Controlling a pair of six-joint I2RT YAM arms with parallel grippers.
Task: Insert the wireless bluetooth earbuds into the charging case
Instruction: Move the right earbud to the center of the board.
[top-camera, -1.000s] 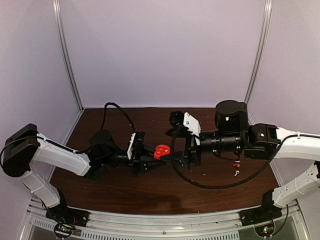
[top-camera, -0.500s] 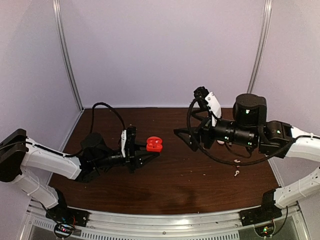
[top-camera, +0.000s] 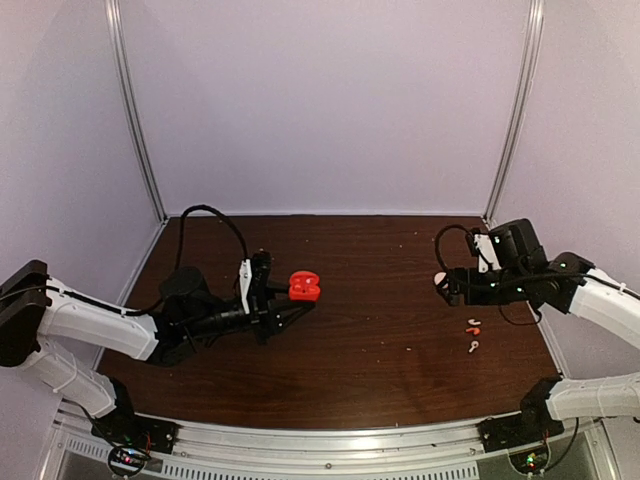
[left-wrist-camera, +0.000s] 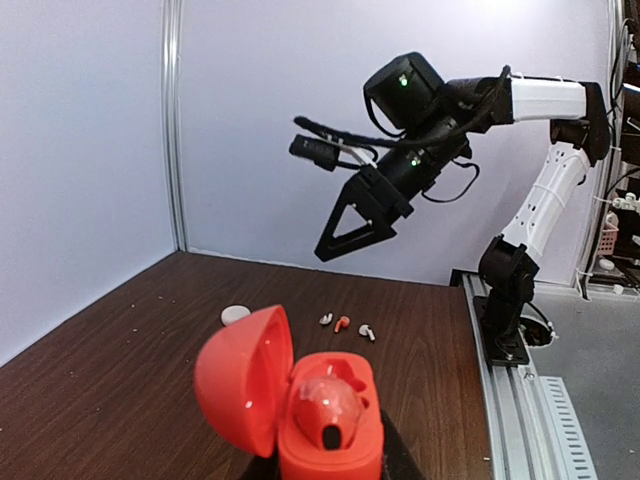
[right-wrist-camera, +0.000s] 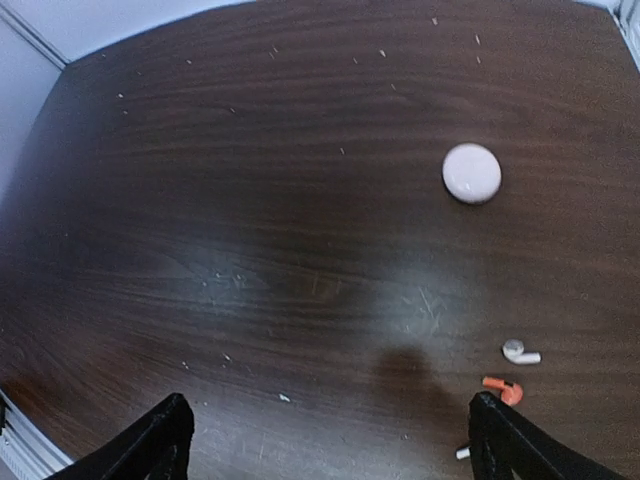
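Left pincer (top-camera: 300, 303) is clamped on the base of the red case (left-wrist-camera: 320, 420). The case is held well above the table (top-camera: 360, 370), left of centre, with its lid tipped open. A second ago both pincers met at this case at mid-table. Since then the left arm has drawn it back leftward without loosening its grip.

The right pincer (left-wrist-camera: 352, 222) has broken off and pulled away to the right side. It now hangs there with its fingers spread wide and nothing between them.

Judgement: one insertion attempt is finished, and the right arm is placed to fetch another bud.

Three buds lie loose on the table, right of centre and well apart from the case. There is a white bud (right-wrist-camera: 520, 352), an orange bud (right-wrist-camera: 503, 388) just beside it, and a third bud (top-camera: 472, 346) near them. Beyond these sits a white disc (right-wrist-camera: 472, 172).

Not determinable:
- The left pincer's fingers show only in part in its own wrist view, and the bottom of the case is cropped there.
- Inside the case a pale red rounded shape sits above a dark slot. Whether that shape is a seated bud cannot be told.
- In the right wrist view the third bud is cut off at the lower edge, beside a finger.
- From above, the right pincer largely covers the white disc.
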